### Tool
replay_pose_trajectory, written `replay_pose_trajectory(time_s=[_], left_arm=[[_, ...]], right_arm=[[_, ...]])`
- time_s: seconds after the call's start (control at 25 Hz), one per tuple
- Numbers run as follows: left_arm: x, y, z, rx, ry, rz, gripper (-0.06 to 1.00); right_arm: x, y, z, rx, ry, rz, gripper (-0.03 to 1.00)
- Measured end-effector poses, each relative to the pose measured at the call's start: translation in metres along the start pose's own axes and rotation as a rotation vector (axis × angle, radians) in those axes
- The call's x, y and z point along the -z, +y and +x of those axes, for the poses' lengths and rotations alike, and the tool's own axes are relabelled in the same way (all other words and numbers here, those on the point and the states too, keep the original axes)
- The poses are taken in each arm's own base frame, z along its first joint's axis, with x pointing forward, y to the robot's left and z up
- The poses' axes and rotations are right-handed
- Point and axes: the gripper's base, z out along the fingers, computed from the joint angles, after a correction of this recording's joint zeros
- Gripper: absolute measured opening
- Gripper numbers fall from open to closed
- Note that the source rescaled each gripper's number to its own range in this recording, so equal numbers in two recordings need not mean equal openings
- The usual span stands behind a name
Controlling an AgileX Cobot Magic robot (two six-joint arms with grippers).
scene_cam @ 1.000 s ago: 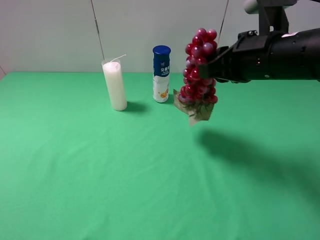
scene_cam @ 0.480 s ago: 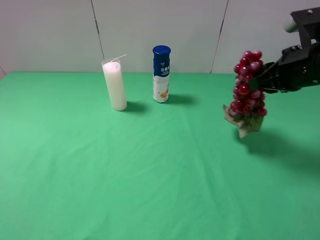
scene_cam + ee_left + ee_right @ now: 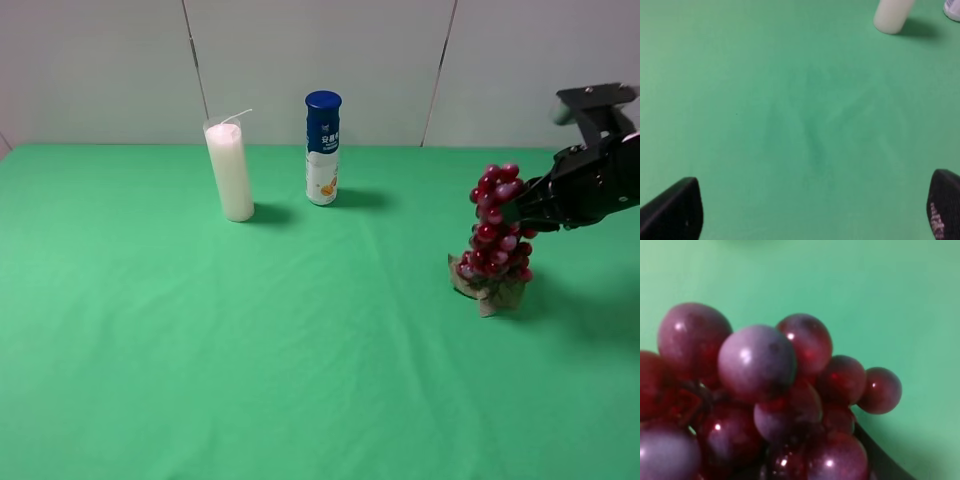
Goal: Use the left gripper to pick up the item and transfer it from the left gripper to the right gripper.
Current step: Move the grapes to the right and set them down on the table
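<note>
Grapes (image 3: pixel 493 240) clamped in right end effector (image 3: pixel 518 205), jaws hidden; left end effector (image 3: pixel 807 212) spread wide, empty, mostly cropped.

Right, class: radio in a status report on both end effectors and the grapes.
Left end effector open, empty. Right end effector shut on grapes, leaf lowest. Candle, bottle well clear; nothing in the way.
</note>
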Motion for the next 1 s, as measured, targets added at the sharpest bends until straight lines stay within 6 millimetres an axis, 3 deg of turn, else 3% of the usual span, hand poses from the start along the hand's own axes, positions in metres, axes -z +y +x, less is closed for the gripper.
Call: replay_pose_trajectory(time_s=[0.44, 0.92, 0.96, 1.0], left_arm=[[0.000, 0.000, 0.000, 0.000, -0.001, 0.000, 0.87], [0.000, 0.000, 0.000, 0.000, -0.001, 0.000, 0.87], [0.000, 0.000, 0.000, 0.000, -0.001, 0.000, 0.87], [0.000, 0.000, 0.000, 0.000, -0.001, 0.000, 0.87]], right_arm=[[-0.043, -0.004, 0.016, -0.056, 0.200, -0.078, 0.02], [-0.048, -0.002, 0.021, -0.090, 0.268, -0.109, 0.01], [-0.048, -0.002, 0.021, -0.100, 0.272, -0.104, 0.10], [-0.048, -0.003, 0.022, -0.105, 0.280, -0.099, 0.30]])
